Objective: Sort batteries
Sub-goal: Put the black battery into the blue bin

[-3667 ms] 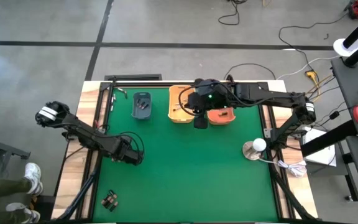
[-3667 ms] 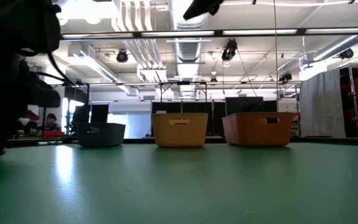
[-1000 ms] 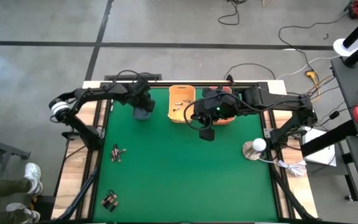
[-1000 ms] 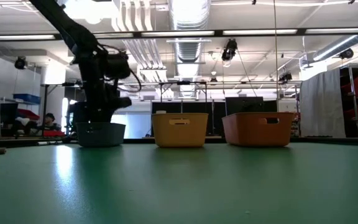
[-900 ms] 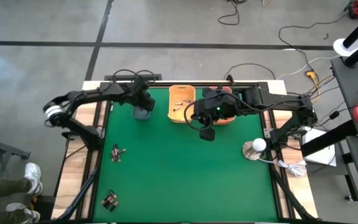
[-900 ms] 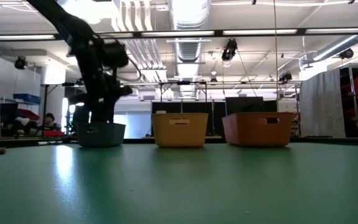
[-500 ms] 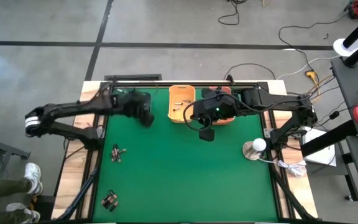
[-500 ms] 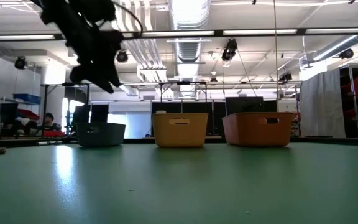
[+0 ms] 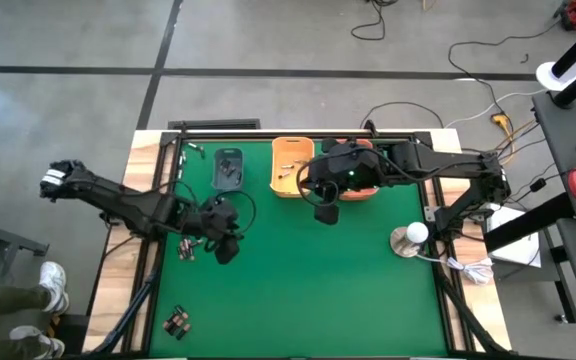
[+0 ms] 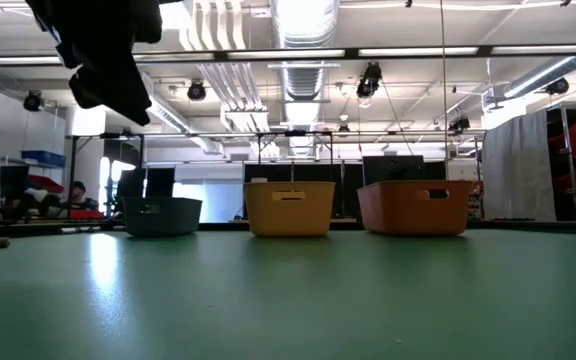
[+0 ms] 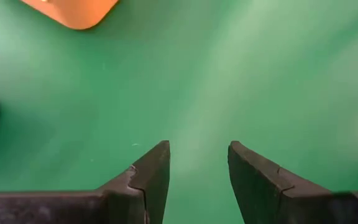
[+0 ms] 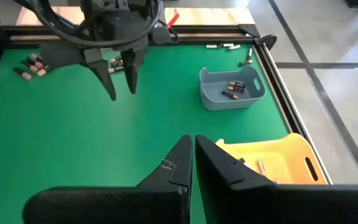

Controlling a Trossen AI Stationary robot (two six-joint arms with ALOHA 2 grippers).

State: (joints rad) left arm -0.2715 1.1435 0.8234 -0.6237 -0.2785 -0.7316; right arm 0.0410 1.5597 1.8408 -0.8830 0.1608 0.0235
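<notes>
Loose batteries (image 9: 186, 247) lie on the green mat at the left, and another cluster (image 9: 176, 320) lies near the front left corner. My left gripper (image 9: 226, 248) hangs above the mat just right of the first cluster. It is open with nothing between its fingers (image 11: 197, 149); the right wrist view shows it too (image 12: 122, 87). The grey-blue bin (image 9: 228, 170) at the far left holds a few dark batteries (image 12: 236, 87). My right gripper (image 9: 326, 214) hovers shut and empty (image 12: 193, 144) in front of the yellow bin (image 9: 290, 165) and the orange bin (image 9: 360, 187).
The three bins stand in a row along the far edge (image 10: 161, 215) (image 10: 289, 207) (image 10: 415, 206). A few stray batteries (image 12: 225, 46) lie by the far left frame. A round white object (image 9: 408, 238) sits at the mat's right edge. Bare green mat (image 9: 318, 290) fills the middle and near side.
My left gripper has swung away from the grey-blue bin toward the table's near edge and left side, rising and turning as it went. It now hangs over the mat beside the loose batteries. The bin, covered before, now shows its batteries.
</notes>
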